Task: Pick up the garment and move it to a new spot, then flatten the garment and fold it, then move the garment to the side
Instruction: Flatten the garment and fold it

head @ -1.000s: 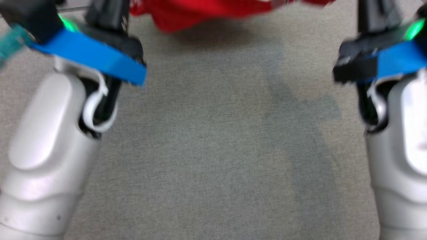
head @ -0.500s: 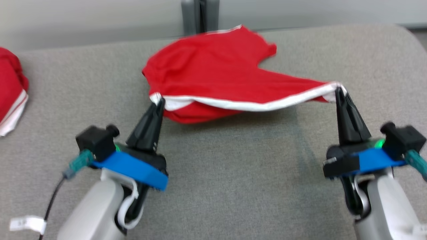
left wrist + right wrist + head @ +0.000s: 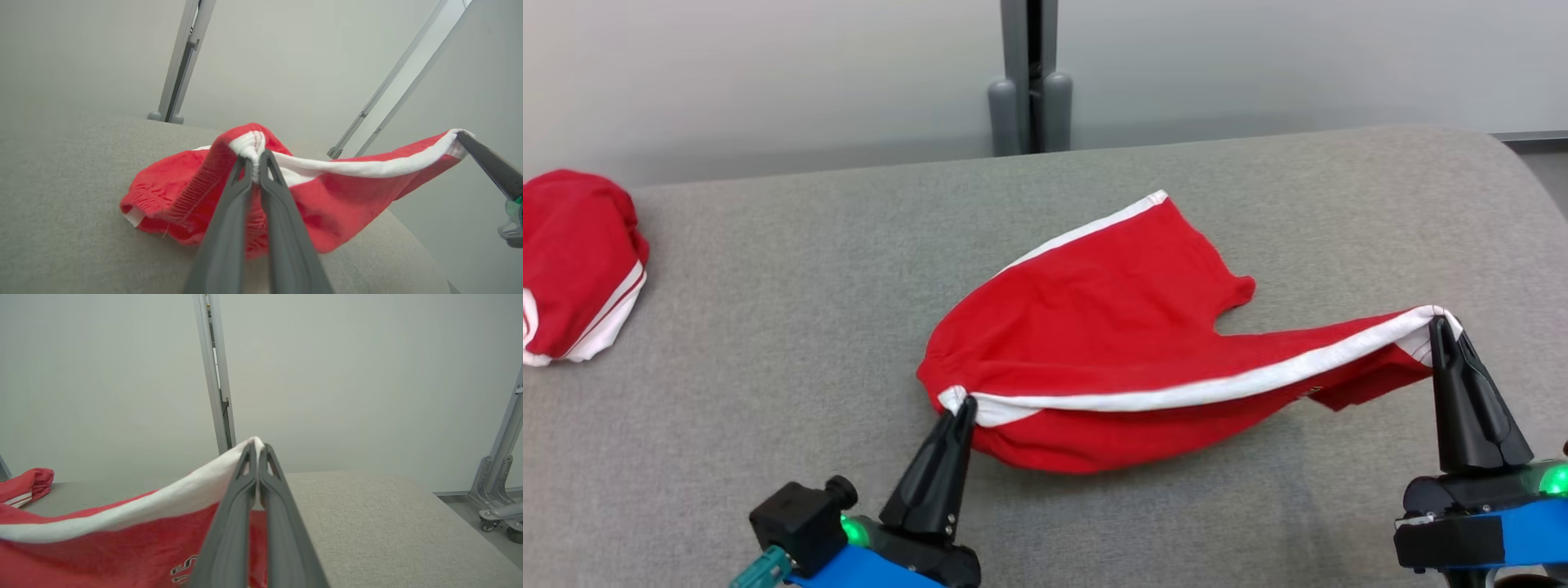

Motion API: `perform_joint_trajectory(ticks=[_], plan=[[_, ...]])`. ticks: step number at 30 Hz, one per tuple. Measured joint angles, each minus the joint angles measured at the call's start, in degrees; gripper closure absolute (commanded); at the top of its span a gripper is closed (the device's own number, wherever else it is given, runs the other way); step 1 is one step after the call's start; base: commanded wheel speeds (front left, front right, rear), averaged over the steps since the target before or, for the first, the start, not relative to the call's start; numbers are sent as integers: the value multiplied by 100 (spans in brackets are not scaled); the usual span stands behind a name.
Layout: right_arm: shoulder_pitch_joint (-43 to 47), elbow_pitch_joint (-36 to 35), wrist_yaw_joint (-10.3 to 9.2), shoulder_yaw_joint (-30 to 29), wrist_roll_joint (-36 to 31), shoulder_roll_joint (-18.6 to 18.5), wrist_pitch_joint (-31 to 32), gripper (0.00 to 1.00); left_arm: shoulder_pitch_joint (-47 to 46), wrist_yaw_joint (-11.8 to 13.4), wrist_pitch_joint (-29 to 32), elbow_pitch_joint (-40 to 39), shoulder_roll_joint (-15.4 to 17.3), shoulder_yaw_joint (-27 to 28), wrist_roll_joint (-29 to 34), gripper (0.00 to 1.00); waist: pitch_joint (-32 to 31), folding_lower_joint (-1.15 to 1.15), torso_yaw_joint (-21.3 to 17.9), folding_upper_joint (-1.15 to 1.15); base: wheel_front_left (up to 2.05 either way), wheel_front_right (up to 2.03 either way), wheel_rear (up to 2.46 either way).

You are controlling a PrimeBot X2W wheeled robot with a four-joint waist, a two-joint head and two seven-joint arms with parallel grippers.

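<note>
The garment (image 3: 1111, 327) is a pair of red shorts with white stripes, stretched across the grey padded table (image 3: 768, 310) in the head view. My left gripper (image 3: 964, 404) is shut on its near-left white-trimmed corner. My right gripper (image 3: 1439, 320) is shut on the white-striped end at the right, lifted well off the table. The far part of the garment lies on the surface. In the left wrist view the fingers (image 3: 229, 220) pinch a white hem of the garment (image 3: 339, 204). In the right wrist view my right gripper (image 3: 257, 447) clamps the white stripe of the garment (image 3: 122, 539).
A second red garment with white stripes (image 3: 572, 261) lies bunched at the table's far left edge. A grey post (image 3: 1029, 82) stands behind the table against a pale wall. The table's right end (image 3: 1519, 180) is rounded, and beyond it is the floor, where a wheeled frame leg (image 3: 498, 498) stands.
The head camera has tilted up, so the whole picture shifted and the table's far edge and wall came into view. Both grippers stay shut on the garment.
</note>
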Motion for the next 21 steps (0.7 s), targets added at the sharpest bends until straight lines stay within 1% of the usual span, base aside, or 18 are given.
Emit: perform_joint_trajectory(ticks=[2,4,7,9,15,18,21], plan=[[-1,-23,0,-16,-80,4,142,100,61,63,82,-27,-41,-44,-36,100,74,0,68,0,0,0,0],[-66,131,0,-25,-1,5,252,100,56,115,162,29,-83,-56,-59,100,174,0,136,0,0,0,0],[-418,575,0,-48,-46,7,382,100,-40,131,274,212,-200,-86,-156,100,360,1,248,0,0,0,0],[-795,918,0,-40,35,-62,403,100,-249,122,256,364,-275,-56,-153,100,495,2,340,0,0,0,0],[-2061,2067,0,333,148,-609,701,100,-904,131,421,914,-568,118,-370,100,921,3,591,0,0,0,0],[-2764,2675,0,527,335,-780,887,100,-1309,131,524,1157,-650,199,-419,100,1138,3,687,0,0,0,0],[-3414,3295,0,697,344,-959,989,100,-1642,140,625,1430,-740,269,-503,100,1335,3,779,0,0,0,0]])
